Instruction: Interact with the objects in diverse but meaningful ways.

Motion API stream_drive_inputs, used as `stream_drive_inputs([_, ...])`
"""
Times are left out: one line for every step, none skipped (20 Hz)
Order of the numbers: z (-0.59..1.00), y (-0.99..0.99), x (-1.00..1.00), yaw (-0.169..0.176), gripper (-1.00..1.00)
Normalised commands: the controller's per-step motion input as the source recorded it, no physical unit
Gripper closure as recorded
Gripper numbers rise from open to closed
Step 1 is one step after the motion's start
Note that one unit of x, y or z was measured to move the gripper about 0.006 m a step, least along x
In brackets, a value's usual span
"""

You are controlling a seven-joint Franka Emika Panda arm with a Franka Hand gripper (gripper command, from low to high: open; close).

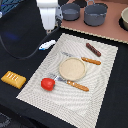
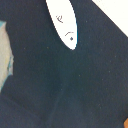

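My white gripper [image 1: 49, 31] hangs above the dark cloth at the back, just above and apart from the small white-and-blue oblong piece [image 1: 47, 44], which lies off the placemat's far corner. The wrist view shows that piece [image 2: 62, 22] on the dark cloth with nothing between the jaws, which look spread. The red tomato [image 1: 47, 84] sits on the placemat on the exterior view's left. The yellow-orange bread slab [image 1: 13, 78] lies on the cloth left of it. The dark brown sausage stick [image 1: 93, 49] lies on the mat at the far right.
A striped placemat [image 1: 100, 95] holds a tan plate [image 1: 72, 68], an orange-handled knife [image 1: 91, 61] and an orange-handled fork [image 1: 75, 85]. Two grey pots [image 1: 95, 14] stand on a wooden board [image 1: 112, 31] at the back. A black cable [image 1: 15, 54] loops over the cloth.
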Motion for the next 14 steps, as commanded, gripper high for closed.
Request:
stream_drive_inputs([-0.38,0.00,-0.10,0.093,-1.00])
stream_drive_inputs([-0.39,0.00,-0.10,0.073,-1.00])
stream_drive_inputs([-0.41,0.00,-0.12,0.068,-1.00])
stream_drive_inputs([-0.44,0.00,-0.18,0.061,-1.00])
stream_drive_inputs([-0.44,0.00,-0.19,0.060,-1.00])
stream_drive_inputs([-0.42,0.00,-0.09,0.061,-1.00])
stream_drive_inputs([-0.34,0.00,-0.02,0.059,-1.00])
stream_drive_inputs([-0.30,0.00,0.00,0.048,-1.00])
stream_drive_inputs([-0.33,0.00,0.00,0.035,-1.00])
stream_drive_inputs([-0.35,0.00,0.00,0.026,-1.00])
stream_drive_inputs([-0.41,0.00,0.00,0.021,-1.00])
stream_drive_inputs([-0.43,-0.01,0.00,0.018,-1.00])
stream_drive_inputs([-0.45,0.00,0.00,0.018,-1.00])
stream_drive_inputs([-0.41,0.00,0.00,0.019,-1.00])
